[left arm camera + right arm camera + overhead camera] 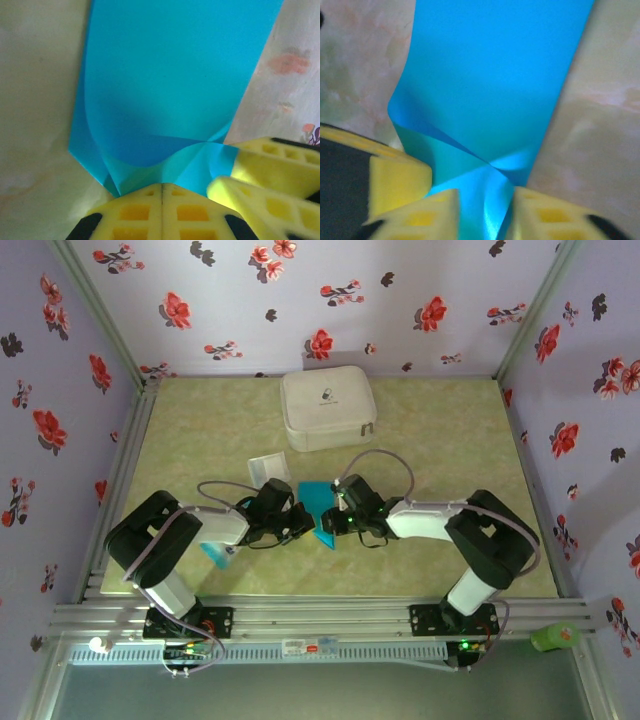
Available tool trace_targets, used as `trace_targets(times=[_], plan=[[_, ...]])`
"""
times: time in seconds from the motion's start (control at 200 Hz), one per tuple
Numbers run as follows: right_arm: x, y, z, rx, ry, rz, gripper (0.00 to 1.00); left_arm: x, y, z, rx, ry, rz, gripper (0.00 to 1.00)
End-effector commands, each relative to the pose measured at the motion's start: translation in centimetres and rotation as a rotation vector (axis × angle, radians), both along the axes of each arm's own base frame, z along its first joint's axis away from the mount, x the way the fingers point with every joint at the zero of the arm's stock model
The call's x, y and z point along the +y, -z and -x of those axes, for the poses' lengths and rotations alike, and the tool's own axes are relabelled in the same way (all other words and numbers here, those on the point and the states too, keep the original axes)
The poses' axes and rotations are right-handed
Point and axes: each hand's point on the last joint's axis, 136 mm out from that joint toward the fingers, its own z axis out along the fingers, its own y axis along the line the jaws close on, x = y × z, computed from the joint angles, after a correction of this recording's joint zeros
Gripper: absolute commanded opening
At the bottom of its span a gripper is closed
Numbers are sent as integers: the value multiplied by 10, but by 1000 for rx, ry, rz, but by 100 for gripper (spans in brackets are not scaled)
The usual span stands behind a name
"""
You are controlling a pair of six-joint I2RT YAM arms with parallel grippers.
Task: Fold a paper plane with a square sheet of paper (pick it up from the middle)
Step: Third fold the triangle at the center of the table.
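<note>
One square sheet of paper [318, 506] lies on the table [450, 440], left end effector [162, 187] clenched on its buckled edge, right end effector [485, 194] parted astride it; uneven pulling may tear it or skew the crease.

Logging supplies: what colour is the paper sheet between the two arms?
Plain bright blue; the thin creased paper sheet shows best in the left wrist view.

Lilac walls [330, 300] with red flowers enclose a pale marbled tabletop [450, 440].
</note>
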Motion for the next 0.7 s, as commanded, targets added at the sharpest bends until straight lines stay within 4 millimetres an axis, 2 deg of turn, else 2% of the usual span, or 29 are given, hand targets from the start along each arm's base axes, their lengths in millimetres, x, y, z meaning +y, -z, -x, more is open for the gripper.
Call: trace_targets(times=[0.0, 0.09, 0.165, 0.21, 0.295, 0.355, 0.41, 0.535, 0.695], plan=[[-26, -26, -10, -28, 124, 56, 43, 12, 20, 9, 29, 9, -87, 0], [-29, -38, -3, 1, 151, 2, 47, 13, 21, 8, 28, 7, -90, 0], [-11, -47, 11, 77, 95, -109, 45, 13, 21, 8, 28, 5, -90, 0], [3, -48, 21, 145, 54, -177, 41, 13, 21, 8, 27, 5, -89, 0], [22, -44, 35, 256, 17, -241, 24, 13, 20, 9, 26, 8, -90, 0], [28, -37, 40, 281, -1, -228, 15, 13, 20, 9, 24, 9, -90, 0], [32, -33, 43, 287, -9, -207, 10, 13, 20, 8, 22, 12, -90, 0], [35, -27, 43, 290, -12, -170, 4, 13, 21, 8, 24, 12, -94, 0], [41, -23, 44, 293, -32, -130, 2, 12, 21, 8, 28, 21, -101, 0]])
